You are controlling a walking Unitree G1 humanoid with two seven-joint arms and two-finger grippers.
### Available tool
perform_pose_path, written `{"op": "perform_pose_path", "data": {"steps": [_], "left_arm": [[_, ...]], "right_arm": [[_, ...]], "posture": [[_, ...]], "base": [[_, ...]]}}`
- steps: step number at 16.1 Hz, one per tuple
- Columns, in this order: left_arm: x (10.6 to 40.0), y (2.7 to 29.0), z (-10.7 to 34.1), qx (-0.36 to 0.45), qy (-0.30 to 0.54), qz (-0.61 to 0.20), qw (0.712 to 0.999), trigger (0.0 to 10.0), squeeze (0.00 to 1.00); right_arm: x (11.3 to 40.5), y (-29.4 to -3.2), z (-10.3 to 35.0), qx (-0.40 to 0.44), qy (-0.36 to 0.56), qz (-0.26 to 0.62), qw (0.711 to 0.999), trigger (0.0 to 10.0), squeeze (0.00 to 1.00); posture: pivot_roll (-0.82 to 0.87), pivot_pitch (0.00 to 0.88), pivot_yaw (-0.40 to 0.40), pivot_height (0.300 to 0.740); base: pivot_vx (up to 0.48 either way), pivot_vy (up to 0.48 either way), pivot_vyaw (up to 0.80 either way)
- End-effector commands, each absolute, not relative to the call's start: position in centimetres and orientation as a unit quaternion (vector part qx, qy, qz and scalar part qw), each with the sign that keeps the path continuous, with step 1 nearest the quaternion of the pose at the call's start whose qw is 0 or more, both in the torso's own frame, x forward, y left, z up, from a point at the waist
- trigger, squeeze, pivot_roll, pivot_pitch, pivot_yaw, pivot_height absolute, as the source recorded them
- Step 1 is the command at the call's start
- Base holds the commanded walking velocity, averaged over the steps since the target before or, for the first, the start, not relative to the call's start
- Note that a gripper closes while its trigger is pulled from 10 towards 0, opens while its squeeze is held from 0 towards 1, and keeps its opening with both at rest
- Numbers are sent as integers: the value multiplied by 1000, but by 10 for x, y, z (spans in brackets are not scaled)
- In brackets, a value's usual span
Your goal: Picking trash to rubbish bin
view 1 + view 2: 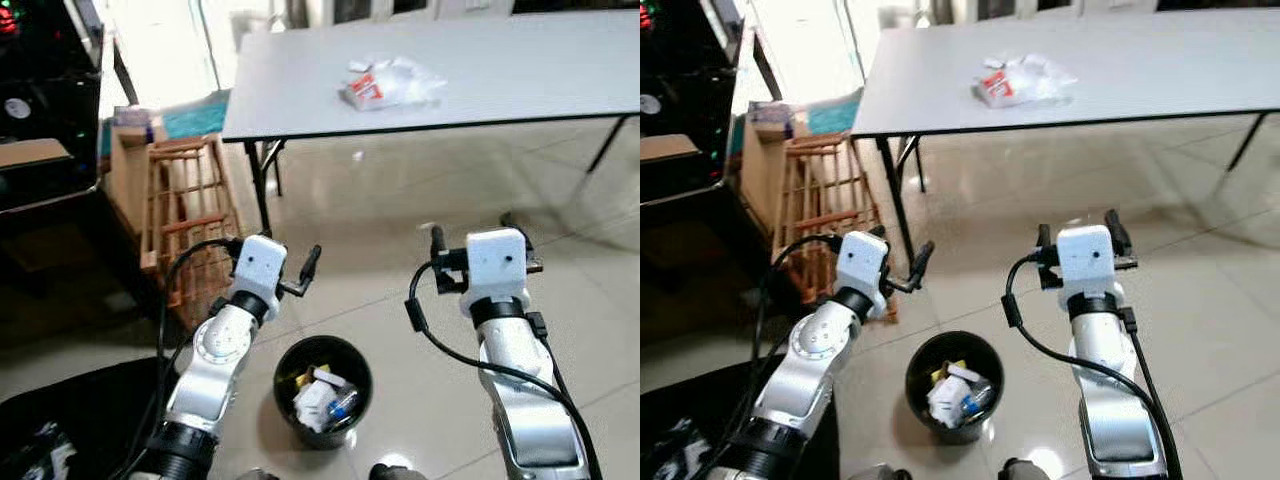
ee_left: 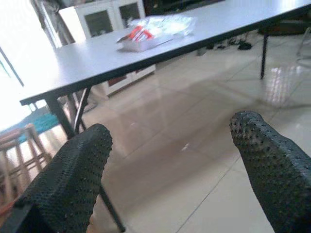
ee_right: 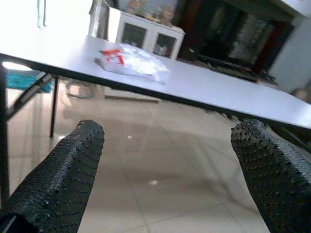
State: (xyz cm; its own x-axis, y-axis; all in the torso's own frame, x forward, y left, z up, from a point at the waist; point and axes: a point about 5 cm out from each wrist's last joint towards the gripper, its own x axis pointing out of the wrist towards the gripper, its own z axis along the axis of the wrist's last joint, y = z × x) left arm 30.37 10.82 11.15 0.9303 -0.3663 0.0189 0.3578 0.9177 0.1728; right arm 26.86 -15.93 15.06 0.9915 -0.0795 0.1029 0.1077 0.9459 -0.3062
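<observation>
Both grippers, left gripper (image 1: 268, 272) and right gripper (image 1: 476, 231), spread wide and empty, aimed toward clear crinkled plastic wrapper (image 1: 392, 83) on grey folding table (image 1: 520, 70), small black round bin (image 1: 322, 389) waiting below.

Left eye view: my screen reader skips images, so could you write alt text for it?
A clear plastic bag of trash lies on a grey table. Nearer, both arms are raised with the left tool and right tool open, above a black rubbish bin holding litter.

A glossy pale tiled floor (image 1: 400, 190) is lit by strong daylight from the far left. A grey table (image 1: 520, 70) on black legs is set across it, with a wooden rack (image 1: 190, 215) beside cardboard near its left end.
</observation>
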Motion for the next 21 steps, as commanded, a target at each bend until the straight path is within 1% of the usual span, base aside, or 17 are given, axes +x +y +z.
{"op": "perform_pose_path", "data": {"steps": [1, 3, 5, 11, 16, 18, 20, 21], "left_arm": [[306, 109, 113, 87, -31, -185, 978, 10000, 0], [306, 106, 112, 83, -31, -191, 978, 10000, 0], [306, 105, 109, 81, -27, -202, 976, 10000, 0], [304, 104, 108, 81, -27, -208, 974, 10000, 0], [304, 104, 104, 80, -21, -207, 975, 10000, 0], [304, 104, 103, 83, -19, -208, 975, 10000, 0], [304, 104, 102, 83, -17, -208, 975, 10000, 0], [304, 104, 101, 83, -15, -208, 975, 10000, 0]], "right_arm": [[268, -161, 154, -151, -43, -56, 986, 10000, 612], [267, -158, 151, -142, -32, -57, 988, 10000, 608], [264, -149, 147, -143, -24, -46, 988, 10000, 608], [267, -148, 146, -143, -16, -46, 989, 10000, 608], [267, -143, 145, -137, -14, -38, 990, 10000, 604], [269, -139, 146, -136, -17, -26, 990, 10000, 620], [269, -135, 147, -139, -22, -19, 990, 10000, 624], [269, -135, 147, -137, -22, -19, 990, 10000, 624]], "posture": [[-81, 26, 56, 740], [-83, 30, 56, 740], [-84, 31, 58, 740], [-76, 41, 62, 740], [-73, 45, 60, 740], [-73, 45, 60, 740], [-73, 45, 60, 740], [-68, 51, 59, 740]], "base": [[0, 0, 0], [0, -480, 0], [0, -480, 0], [0, -480, 0], [0, -477, 0], [0, -465, 0], [0, -450, 616], [0, 0, 800]]}}
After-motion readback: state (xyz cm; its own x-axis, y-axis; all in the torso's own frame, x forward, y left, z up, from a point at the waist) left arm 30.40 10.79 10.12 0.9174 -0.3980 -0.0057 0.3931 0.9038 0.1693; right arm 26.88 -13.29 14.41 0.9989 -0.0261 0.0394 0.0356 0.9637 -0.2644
